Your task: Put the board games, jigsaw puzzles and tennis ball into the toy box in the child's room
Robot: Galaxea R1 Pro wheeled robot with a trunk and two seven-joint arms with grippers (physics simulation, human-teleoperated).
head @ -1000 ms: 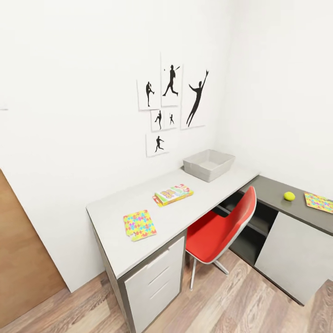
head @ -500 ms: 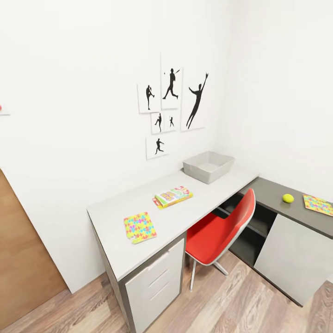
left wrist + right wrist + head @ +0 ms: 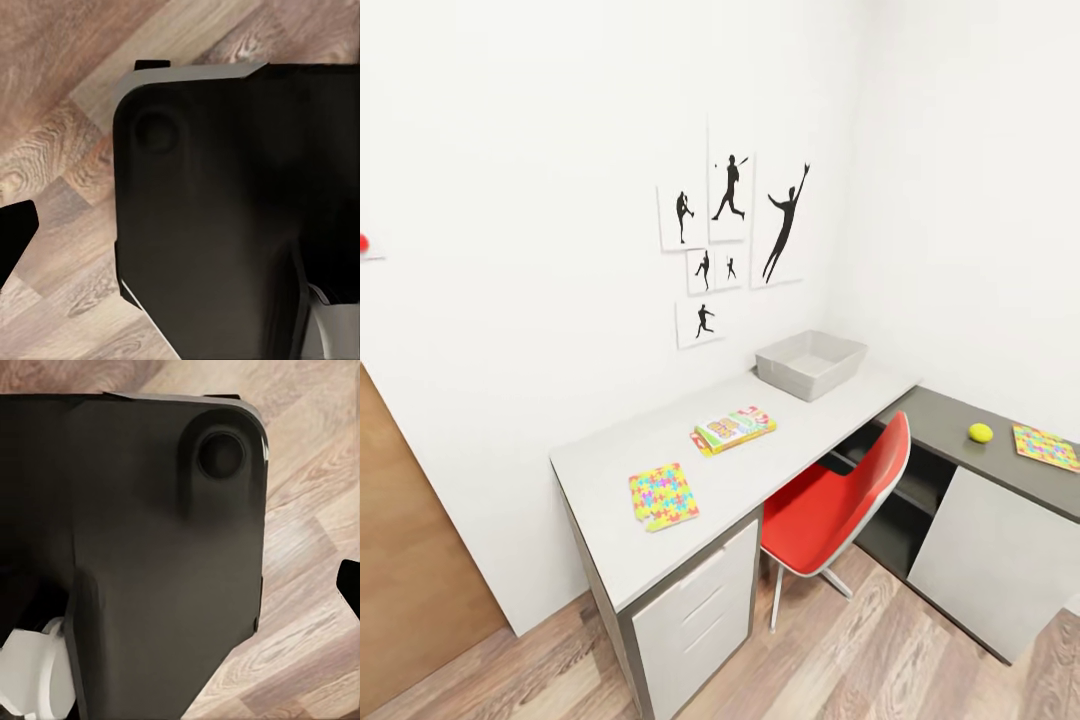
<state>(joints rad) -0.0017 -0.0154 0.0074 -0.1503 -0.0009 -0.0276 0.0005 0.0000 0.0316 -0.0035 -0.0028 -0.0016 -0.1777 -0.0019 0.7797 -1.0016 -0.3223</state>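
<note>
The shallow light-grey open toy box [image 3: 811, 362] sits at the far end of the long white surface [image 3: 600, 520], toward one o'clock from the robot. The yellow-edged flat board game box [image 3: 734, 428] lies nearer, its long axis pointing at the bin. Whether either arm's fingers are open or closed, I cannot tell.

The white surface [image 3: 660, 440] carries a jigsaw puzzle [image 3: 663, 496], a board game [image 3: 734, 429] and the toy box [image 3: 810, 364]; the lower dark section [image 3: 945, 420] holds the tennis ball [image 3: 981, 432] and another puzzle [image 3: 1046, 447].
</note>
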